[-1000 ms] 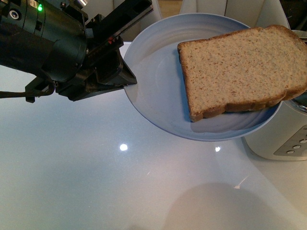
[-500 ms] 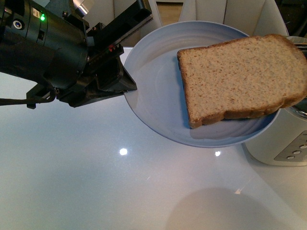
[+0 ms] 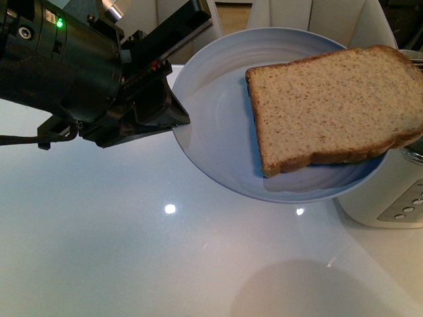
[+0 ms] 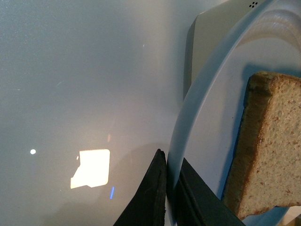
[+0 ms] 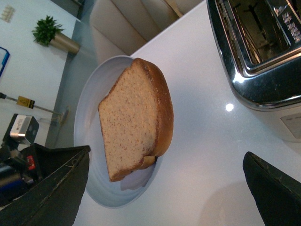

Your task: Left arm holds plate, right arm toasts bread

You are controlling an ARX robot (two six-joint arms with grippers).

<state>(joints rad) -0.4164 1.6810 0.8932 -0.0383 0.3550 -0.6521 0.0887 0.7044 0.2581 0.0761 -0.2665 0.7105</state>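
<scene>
Left gripper [image 3: 177, 117] is clamped on the rim of the round pale blue shallow plate [image 3: 218, 139]. Left wrist view shows the rim sandwiched between my two black fingers [image 4: 157, 188]. It's an edge grip only, so the plate cantilevers out from it, clear of the glossy white desk [image 3: 119, 251] judging by the shadow underneath. My read on why it's held this way: it presents the load beside the white-and-chrome toaster [image 5: 254, 47], so the other arm gets a short reach. Plate contents are one slice of light brown wholemeal bread [image 3: 330, 105] with a darker crust, nothing else. The bread lies on the toaster-side half of the plate, away from my grip, with its rounded top overhanging the rim toward the toaster. Right gripper [image 5: 165, 155] is spread wide and holding nothing, its fingers at either edge of its camera view, aimed at the bread but well apart from it. Toaster slots look empty in the right wrist view, so toasting is not yet started. Next step is probably a pinch on the overhanging crust edge. Risk: with a thin rim grip and an off-centre load, the plate could tip if the slice gets pushed down.
</scene>
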